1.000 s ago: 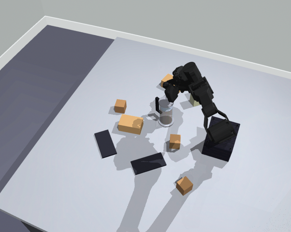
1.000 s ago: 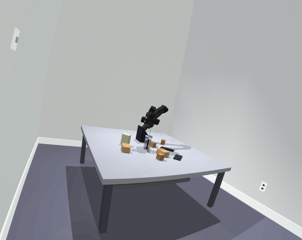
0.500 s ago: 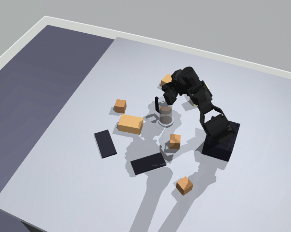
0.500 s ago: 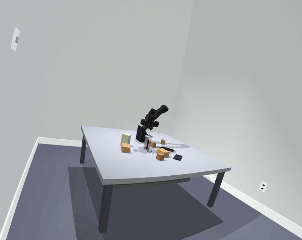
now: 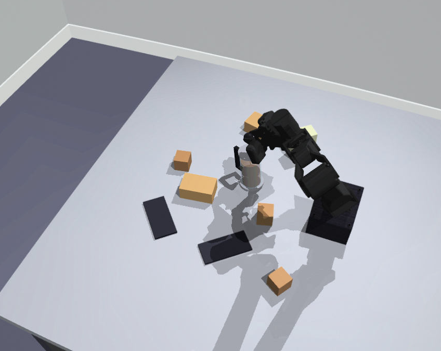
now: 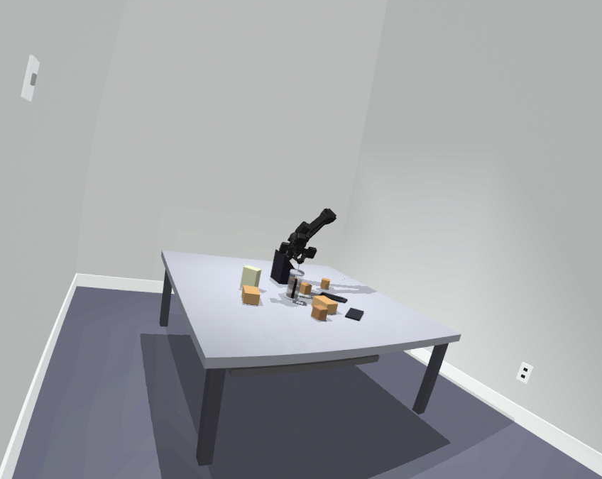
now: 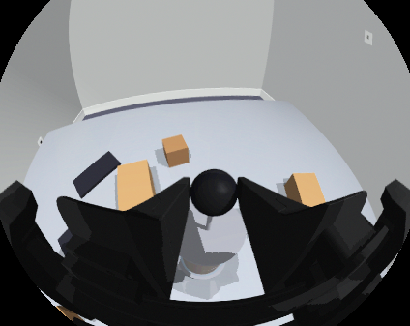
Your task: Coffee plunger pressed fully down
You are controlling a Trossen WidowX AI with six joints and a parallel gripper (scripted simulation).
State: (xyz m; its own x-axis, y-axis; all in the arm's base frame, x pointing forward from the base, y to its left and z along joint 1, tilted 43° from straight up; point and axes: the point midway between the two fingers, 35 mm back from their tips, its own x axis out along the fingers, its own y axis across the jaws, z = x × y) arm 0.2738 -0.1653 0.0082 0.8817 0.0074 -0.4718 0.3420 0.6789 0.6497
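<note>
The gripper (image 7: 214, 193) is clamped on the plunger knob (image 7: 214, 191), the black ball sitting squarely between the two dark fingers, each one pressed against a side of it, the jaws part-way closed around its width. Straight below the knob in the wrist view sits the coffee press (image 7: 210, 249), a clear glass cylinder with brown coffee low in it, upright on its round base. From the top view the gripper (image 5: 255, 151) hangs right over the mouth of the press (image 5: 250, 174), whose black handle (image 5: 236, 158) sticks up on the side away from the arm; the press stands on the pale table (image 5: 103, 273) near its middle. The arm (image 5: 314, 171) arcs low from its dark base block (image 5: 335, 213), folded down over the press. Around the press: a large orange box (image 5: 197, 187) just beside it on the handle side, a small orange cube (image 5: 182, 160) beyond that, another orange cube (image 5: 264, 213) near the base of the press, one more (image 5: 279, 280) well apart toward the table's near edge, and an orange block (image 5: 252, 121) partly hidden behind the wrist. Two flat black slabs (image 5: 159, 217) (image 5: 224, 246) lie on the table, and a pale yellow block (image 5: 311, 132) peeks out behind the arm. In the exterior view the press (image 6: 294, 284) is small, standing upright under the bent arm (image 6: 306, 234).
</note>
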